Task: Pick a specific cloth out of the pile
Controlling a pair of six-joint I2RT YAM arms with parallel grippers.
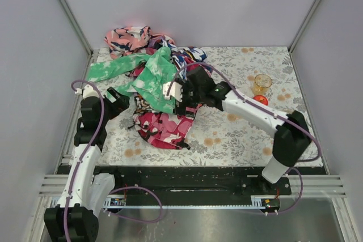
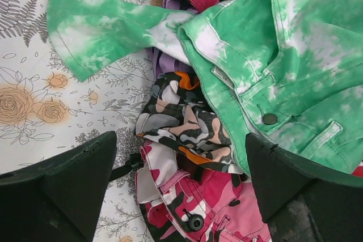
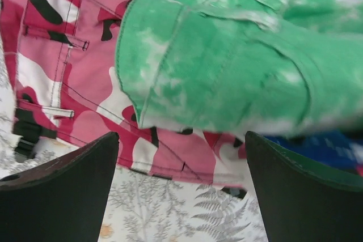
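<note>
The pile [image 1: 159, 92] lies left of the table's middle. On top is a green-and-white mottled cloth [image 1: 150, 77], with a red-pink camouflage cloth [image 1: 161, 126] at the front. Only small bits of the lilac cloth [image 2: 162, 60] show, under the green cloth [image 2: 295, 55] and above an orange-black patterned cloth [image 2: 181, 120]. My left gripper [image 1: 122, 101] is open at the pile's left edge; in its wrist view [image 2: 181, 140] it stands over the orange-black and pink cloths. My right gripper [image 1: 180, 97] is open over the pile's right side, above the green [image 3: 238, 55] and pink [image 3: 74, 72] cloths.
A pink-and-navy cloth [image 1: 127, 38] and a blue-white cloth [image 1: 191, 55] lie at the pile's back. An orange glass [image 1: 262, 81] and a small red object [image 1: 260, 99] stand at the right. The flowered table cover [image 1: 238, 134] is walled by grey panels.
</note>
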